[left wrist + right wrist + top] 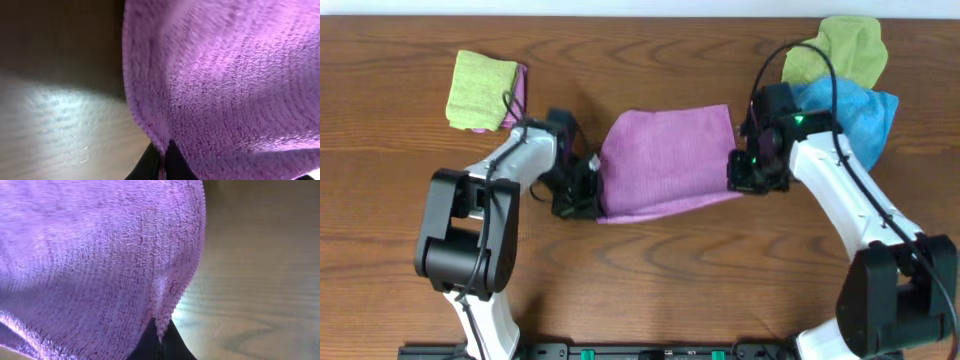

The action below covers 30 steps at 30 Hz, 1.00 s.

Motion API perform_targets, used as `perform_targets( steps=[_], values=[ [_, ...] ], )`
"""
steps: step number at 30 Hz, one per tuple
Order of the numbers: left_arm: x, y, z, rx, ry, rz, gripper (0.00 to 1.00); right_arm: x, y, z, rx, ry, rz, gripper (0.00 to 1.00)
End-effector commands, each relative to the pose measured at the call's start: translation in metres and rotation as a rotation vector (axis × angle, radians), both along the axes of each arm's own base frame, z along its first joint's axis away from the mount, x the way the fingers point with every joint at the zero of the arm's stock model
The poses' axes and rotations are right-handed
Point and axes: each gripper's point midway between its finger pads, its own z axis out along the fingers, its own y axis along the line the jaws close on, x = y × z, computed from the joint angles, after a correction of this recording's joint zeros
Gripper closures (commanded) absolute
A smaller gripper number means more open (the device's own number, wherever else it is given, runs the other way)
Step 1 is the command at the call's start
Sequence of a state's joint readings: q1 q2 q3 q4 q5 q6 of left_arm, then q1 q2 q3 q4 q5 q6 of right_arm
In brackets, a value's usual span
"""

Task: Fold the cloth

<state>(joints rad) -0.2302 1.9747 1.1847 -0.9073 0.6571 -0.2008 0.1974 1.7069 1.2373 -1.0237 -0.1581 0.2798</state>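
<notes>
A purple cloth (pixel 665 160) lies in the middle of the table, stretched between my two grippers. My left gripper (pixel 582 190) is shut on its left edge; in the left wrist view the purple cloth (pixel 235 85) fills the right part of the frame and the black fingers (pixel 162 165) pinch its hem. My right gripper (pixel 745 172) is shut on its right edge; in the right wrist view the cloth (pixel 95 255) hangs from the pinched fingers (pixel 160 342) above the wooden table (pixel 260 270).
A folded green cloth on a pink one (pixel 482 90) lies at the back left. A green cloth (pixel 840 50) and a blue cloth (pixel 860 115) lie in a heap at the back right, close behind my right arm.
</notes>
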Motion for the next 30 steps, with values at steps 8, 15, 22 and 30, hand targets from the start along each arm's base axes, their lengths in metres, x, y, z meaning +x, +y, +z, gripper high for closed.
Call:
perform_targets(
  steps=[8,15,22,30],
  values=[
    [-0.022,0.01,-0.016,0.036,0.039,-0.024,0.94,-0.031,-0.01,-0.025,-0.029,0.085,-0.003,0.99],
    [-0.024,0.011,-0.014,0.038,0.042,-0.024,0.94,-0.034,-0.014,-0.025,-0.051,0.094,0.006,0.99],
    [-0.007,0.0,0.014,-0.024,-0.042,0.018,0.94,-0.027,-0.008,-0.014,-0.013,0.039,0.017,0.98],
    [-0.005,0.005,0.108,-0.044,-0.295,0.087,0.94,-0.044,-0.008,0.077,0.039,-0.232,0.029,0.98]
  ],
)
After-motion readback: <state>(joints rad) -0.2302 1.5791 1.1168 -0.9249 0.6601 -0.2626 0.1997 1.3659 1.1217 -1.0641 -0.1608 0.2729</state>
